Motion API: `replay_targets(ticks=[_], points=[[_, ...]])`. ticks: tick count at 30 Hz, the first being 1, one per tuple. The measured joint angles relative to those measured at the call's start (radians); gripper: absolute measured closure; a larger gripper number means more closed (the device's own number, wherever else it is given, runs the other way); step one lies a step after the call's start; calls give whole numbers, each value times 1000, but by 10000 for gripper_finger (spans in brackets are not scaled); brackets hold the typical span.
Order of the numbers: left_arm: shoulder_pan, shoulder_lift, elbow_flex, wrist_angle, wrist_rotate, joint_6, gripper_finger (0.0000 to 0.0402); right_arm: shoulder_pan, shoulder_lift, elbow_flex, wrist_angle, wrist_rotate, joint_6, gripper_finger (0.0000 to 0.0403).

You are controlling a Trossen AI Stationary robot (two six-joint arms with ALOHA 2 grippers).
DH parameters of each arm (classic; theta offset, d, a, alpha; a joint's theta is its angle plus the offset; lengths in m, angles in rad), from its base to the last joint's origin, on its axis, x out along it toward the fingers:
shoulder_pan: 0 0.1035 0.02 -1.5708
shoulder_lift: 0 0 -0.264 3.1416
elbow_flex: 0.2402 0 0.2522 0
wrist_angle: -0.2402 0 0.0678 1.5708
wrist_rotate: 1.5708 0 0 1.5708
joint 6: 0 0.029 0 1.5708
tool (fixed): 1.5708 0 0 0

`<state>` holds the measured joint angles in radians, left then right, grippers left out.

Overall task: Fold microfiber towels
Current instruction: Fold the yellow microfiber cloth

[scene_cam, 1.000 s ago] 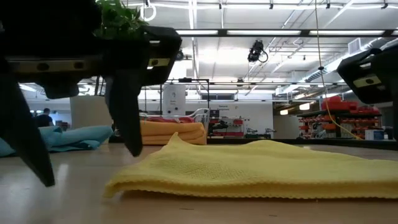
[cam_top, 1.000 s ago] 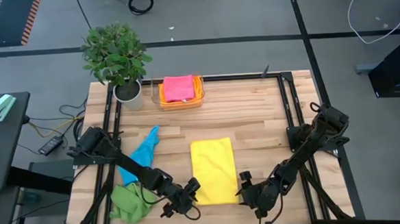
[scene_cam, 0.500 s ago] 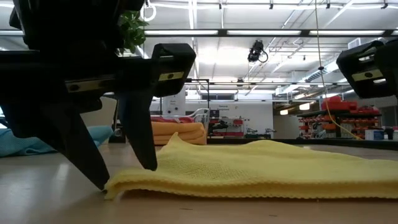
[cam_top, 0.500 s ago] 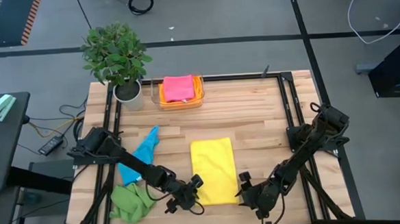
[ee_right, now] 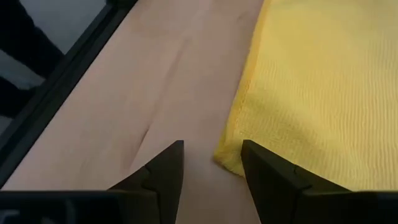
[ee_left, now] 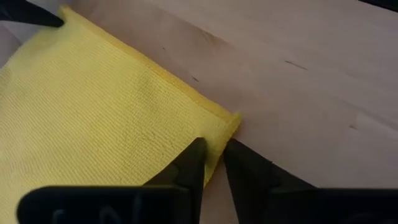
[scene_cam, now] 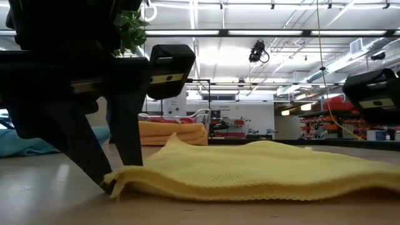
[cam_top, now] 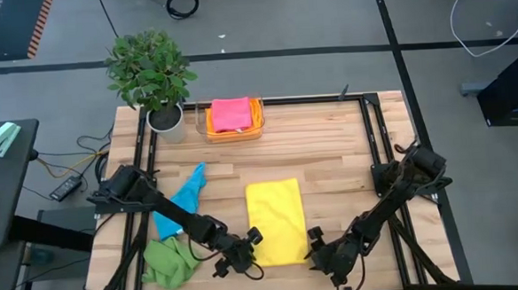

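High view: yellow towel [cam_top: 276, 220], flat at the bench's [cam_top: 330, 150] near-centre. Left tool [cam_top: 249, 249] pinching its near-left corner. Right tool [cam_top: 315, 248] parted, corner not gripped. Advice: seat both grips before lifting evenly.

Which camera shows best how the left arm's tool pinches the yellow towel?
The left wrist view: the left tool straddles the yellow towel's corner. The low view shows it sideways; the high view, tiny; the right wrist, nothing.
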<state>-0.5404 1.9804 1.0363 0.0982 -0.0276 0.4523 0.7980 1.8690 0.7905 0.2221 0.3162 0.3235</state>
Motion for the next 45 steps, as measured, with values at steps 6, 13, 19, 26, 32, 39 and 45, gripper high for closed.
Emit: replay_targets(ticks=[6,13,19,26,32,39,45], points=[[0,15,0,5,7,-45,358,-4,23,3,14,12,43,241],[0,16,0,8,9,-118,394,-1,24,3,4,46,95,309],[0,16,0,7,9,-160,389,-2,25,2,-3,53,110,379],[-4,13,-2,77,20,-415,394,-8,-66,-6,-43,-6,272,399],[-39,-47,-3,218,40,-723,393,-17,-224,-3,-77,-28,493,400],[-68,-132,-3,284,-50,-1097,396,-60,-357,-2,-148,-45,641,402],[-81,-166,-86,267,-243,-1384,397,-210,-374,-2,-194,-57,635,402]])
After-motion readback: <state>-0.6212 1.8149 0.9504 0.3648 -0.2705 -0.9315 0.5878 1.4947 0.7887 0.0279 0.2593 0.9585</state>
